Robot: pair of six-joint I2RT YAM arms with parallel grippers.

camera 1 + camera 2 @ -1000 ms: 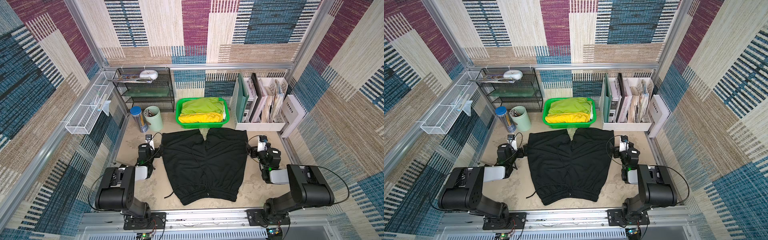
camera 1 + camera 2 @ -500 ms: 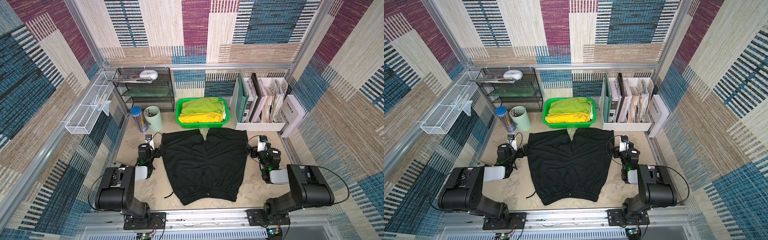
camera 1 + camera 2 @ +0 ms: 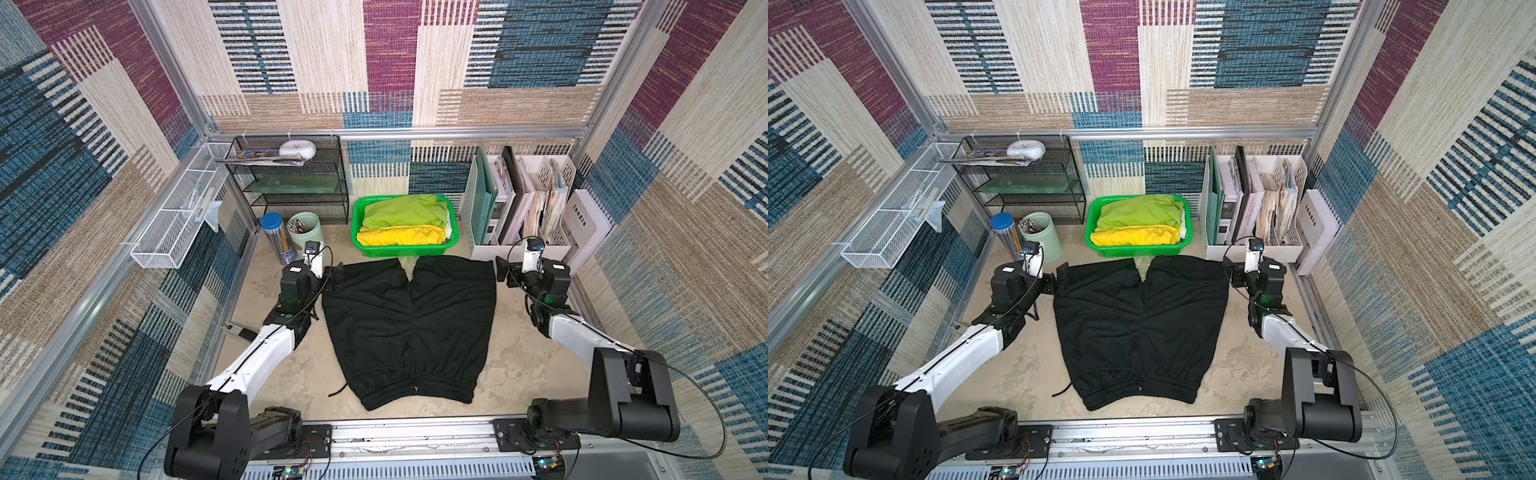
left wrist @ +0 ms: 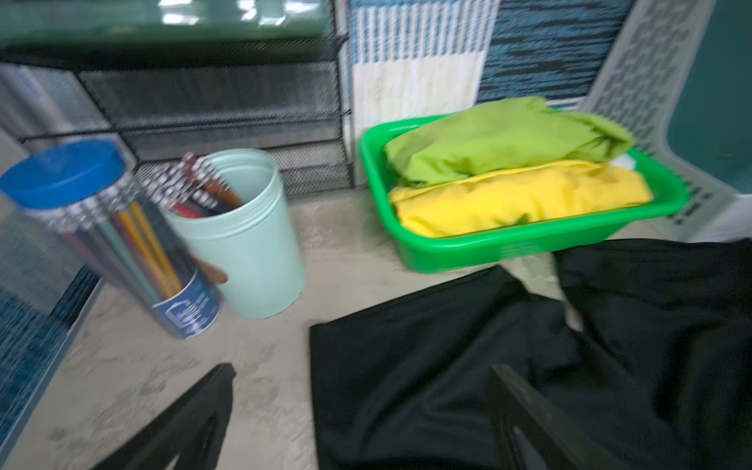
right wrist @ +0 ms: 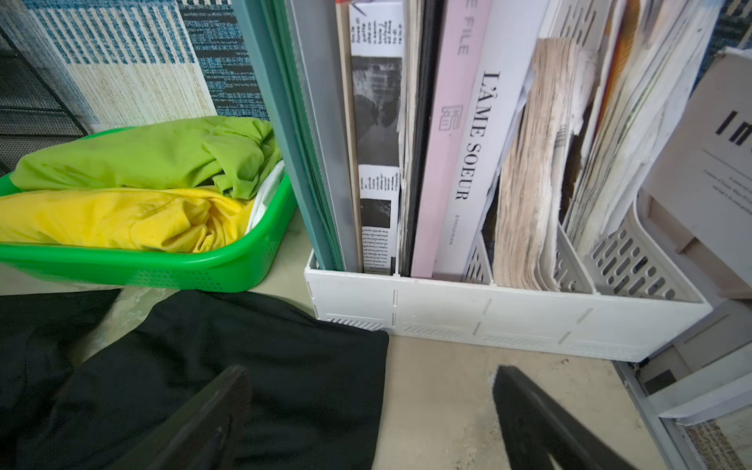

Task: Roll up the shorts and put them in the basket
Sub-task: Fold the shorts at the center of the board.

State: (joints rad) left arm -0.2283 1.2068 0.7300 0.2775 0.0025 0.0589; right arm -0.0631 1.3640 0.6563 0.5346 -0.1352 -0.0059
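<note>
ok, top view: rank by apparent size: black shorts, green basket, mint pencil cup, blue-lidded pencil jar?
In a top view, largest to smallest:
1. black shorts
2. green basket
3. mint pencil cup and blue-lidded pencil jar: look about alike, not ranked.

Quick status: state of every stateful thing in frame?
shorts: flat, unrolled, waistband nearest the robot
left gripper: open, hovering near a leg's outer edge
right gripper: open, hovering near the other leg's outer edge
pencil jar: lid on
mint cup: open-topped, upright
green basket: holds folded cloths
</note>
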